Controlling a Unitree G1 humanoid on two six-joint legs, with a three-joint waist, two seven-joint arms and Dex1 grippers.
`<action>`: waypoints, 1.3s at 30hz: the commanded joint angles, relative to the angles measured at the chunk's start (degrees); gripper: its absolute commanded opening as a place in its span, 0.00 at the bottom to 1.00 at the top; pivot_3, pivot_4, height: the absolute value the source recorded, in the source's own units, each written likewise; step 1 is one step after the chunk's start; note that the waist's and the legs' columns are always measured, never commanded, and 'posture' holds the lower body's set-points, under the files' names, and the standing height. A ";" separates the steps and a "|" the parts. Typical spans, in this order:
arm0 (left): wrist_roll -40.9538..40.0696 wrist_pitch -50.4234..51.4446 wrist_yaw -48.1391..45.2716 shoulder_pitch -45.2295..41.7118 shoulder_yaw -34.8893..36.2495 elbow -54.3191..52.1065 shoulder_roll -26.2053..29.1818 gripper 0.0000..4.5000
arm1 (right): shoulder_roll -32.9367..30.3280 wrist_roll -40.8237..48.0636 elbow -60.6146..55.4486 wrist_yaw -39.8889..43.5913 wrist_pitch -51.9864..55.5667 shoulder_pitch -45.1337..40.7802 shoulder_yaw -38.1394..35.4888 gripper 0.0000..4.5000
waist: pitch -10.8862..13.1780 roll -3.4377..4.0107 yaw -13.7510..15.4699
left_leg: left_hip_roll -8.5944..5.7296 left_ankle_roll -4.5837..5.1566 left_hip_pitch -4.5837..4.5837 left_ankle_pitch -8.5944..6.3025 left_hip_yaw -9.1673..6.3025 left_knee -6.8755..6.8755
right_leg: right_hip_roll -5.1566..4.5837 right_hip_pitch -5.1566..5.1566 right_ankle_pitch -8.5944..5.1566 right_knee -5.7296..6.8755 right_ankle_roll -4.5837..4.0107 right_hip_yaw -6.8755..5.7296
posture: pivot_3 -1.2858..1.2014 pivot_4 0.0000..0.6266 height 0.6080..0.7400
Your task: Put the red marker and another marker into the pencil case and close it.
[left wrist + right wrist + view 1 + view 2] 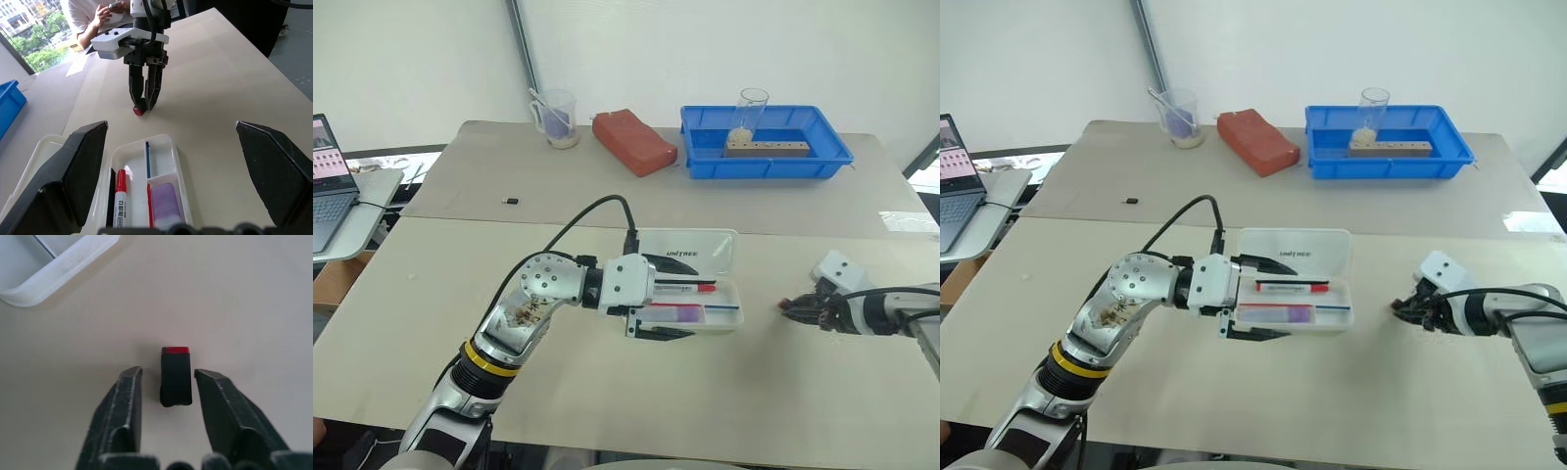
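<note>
My left jaws [668,297] hover open above the open pencil case [710,279], not touching it; both markers lie inside. My right jaws [168,382] bracket a small black-and-red piece [175,376] on the counter [607,392], not pinching.

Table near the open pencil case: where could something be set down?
Bare table lies along the near edge, and between the pencil case and the right gripper. The left gripper crowds the case's left end; a small black-and-red piece sits by the right fingers.
</note>
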 commanded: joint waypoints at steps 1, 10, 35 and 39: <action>-1.40 -1.01 0.21 -0.54 1.48 -0.99 0.05 1.00 | -0.22 0.92 -2.44 1.43 -0.05 -1.59 -1.37 0.07 | 0.00 0.01 -0.07 | 0.00 0.00 0.02 0.00 0.00 0.00 | 0.00 0.02 0.00 0.00 0.00 0.00 | 0.52 0.24 1.00; -2.12 2.38 -1.43 -0.88 0.50 -1.85 2.28 1.00 | 0.57 4.35 -18.05 4.38 3.59 -4.43 1.41 0.04 | 0.02 0.05 -0.55 | 0.01 0.00 0.19 -0.01 -0.03 -0.04 | 0.01 0.18 -0.04 -0.02 0.05 -0.01 | 0.52 0.24 1.00; -3.99 9.79 -4.67 2.79 3.19 -4.17 11.63 1.00 | 4.26 2.91 -20.59 4.97 5.96 -10.56 6.55 0.94 | 0.05 0.03 -0.93 | -0.02 0.00 0.21 -0.02 -0.11 -0.05 | -0.01 0.28 -0.12 -0.06 0.05 -0.02 | 0.52 0.24 1.00; -7.87 14.82 -2.51 1.26 11.64 2.63 15.14 1.00 | 5.43 10.78 -28.20 1.15 14.98 -7.37 -4.05 0.99 | 0.16 -0.04 -0.89 | 0.01 0.00 0.22 -0.02 -0.20 -0.11 | 0.00 0.27 -0.15 -0.02 -0.01 -0.11 | 0.52 0.24 1.00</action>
